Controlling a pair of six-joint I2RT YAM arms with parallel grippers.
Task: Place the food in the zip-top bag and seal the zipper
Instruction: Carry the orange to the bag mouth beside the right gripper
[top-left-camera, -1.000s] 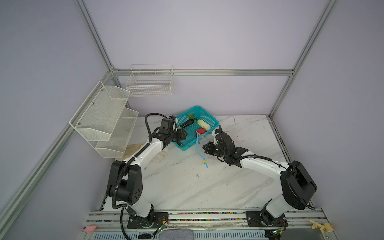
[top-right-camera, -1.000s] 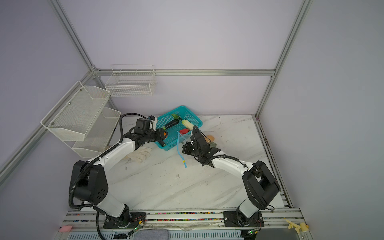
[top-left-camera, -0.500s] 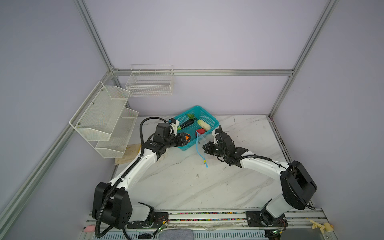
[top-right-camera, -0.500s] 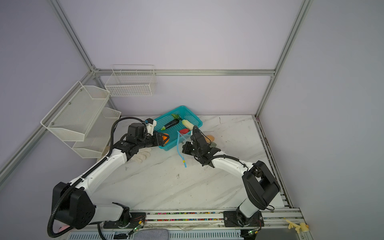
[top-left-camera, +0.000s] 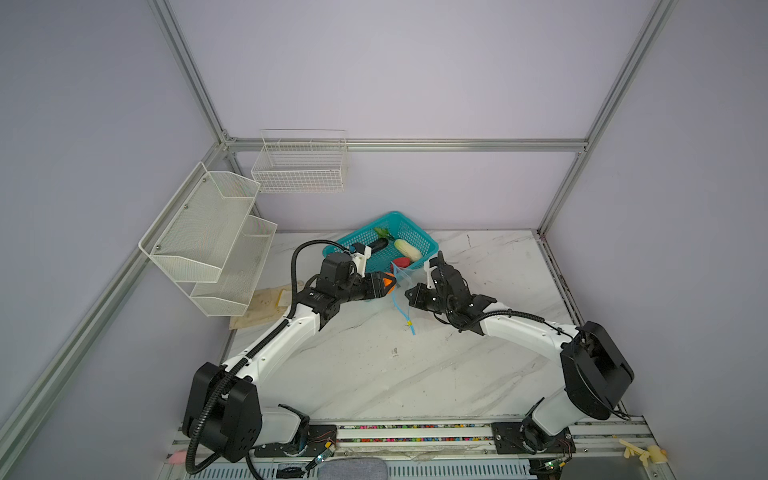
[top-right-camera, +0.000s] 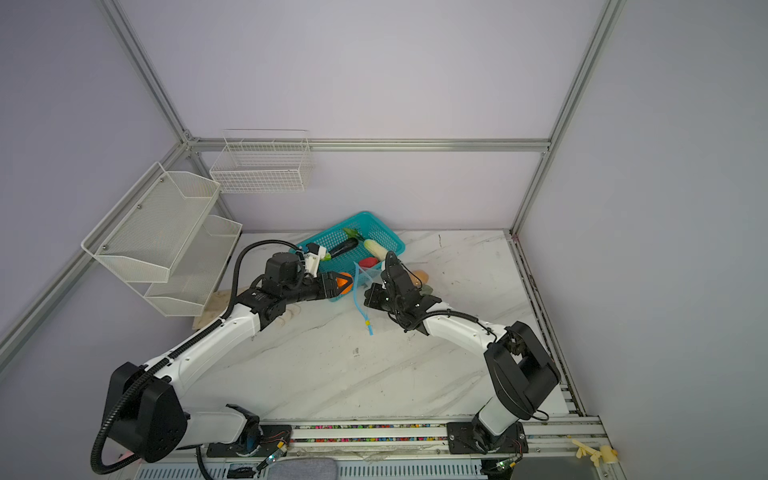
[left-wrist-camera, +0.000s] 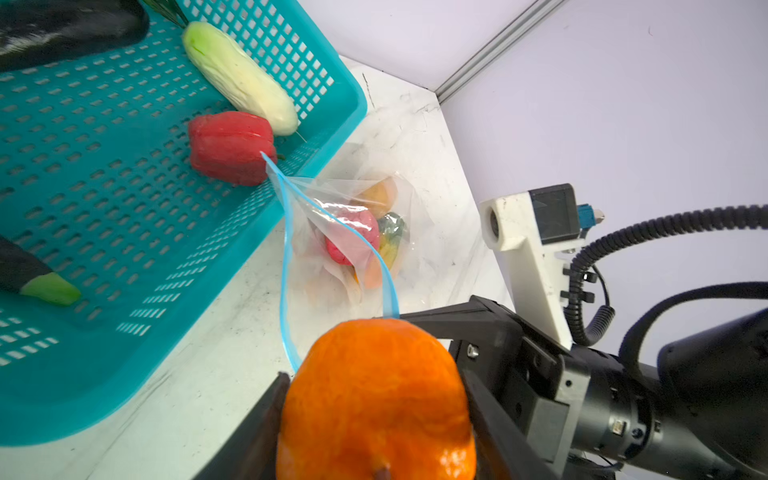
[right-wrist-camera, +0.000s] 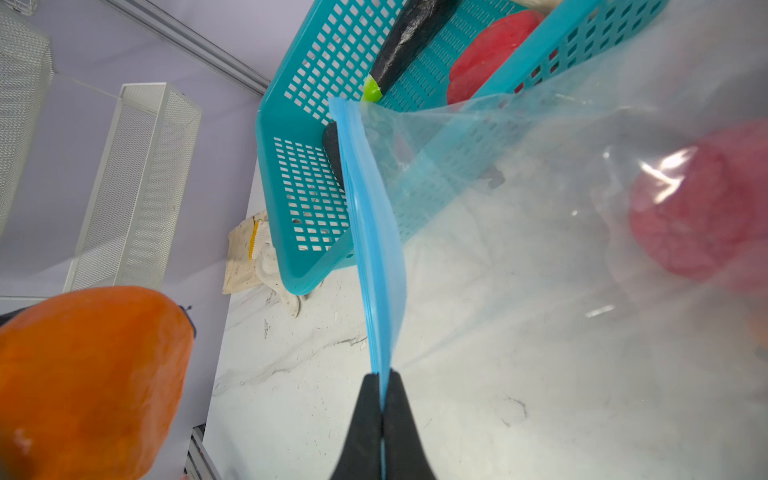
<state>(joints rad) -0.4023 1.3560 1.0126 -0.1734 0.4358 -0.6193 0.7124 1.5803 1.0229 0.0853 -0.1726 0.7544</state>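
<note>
My left gripper (left-wrist-camera: 374, 376) is shut on an orange (left-wrist-camera: 374, 399), held just left of the bag's mouth in both top views (top-left-camera: 387, 282) (top-right-camera: 343, 282). My right gripper (right-wrist-camera: 381, 376) is shut on the light-blue zipper (right-wrist-camera: 374, 232), holding one lip of the clear zip-top bag (left-wrist-camera: 361, 232) up beside the basket. The mouth gapes open. Pink, yellow-orange and green food (left-wrist-camera: 353, 237) lies inside the bag. The yellow slider (top-left-camera: 409, 322) hangs at the strip's lower end. Still in the teal basket (top-left-camera: 399, 216) are a dark eggplant (top-left-camera: 380, 245), a whitish cucumber (top-left-camera: 408, 248) and a red piece (left-wrist-camera: 230, 147).
White mesh shelves (top-left-camera: 208, 237) hang on the left wall and a wire basket (top-left-camera: 299, 166) on the back wall. A beige cloth (top-left-camera: 266, 303) lies on the marble table's left edge. The basket stands close behind both grippers.
My left arm has pulled out of the basket and swung right, carrying the orange to the bag's mouth. The right gripper and the bag have stayed put.
</note>
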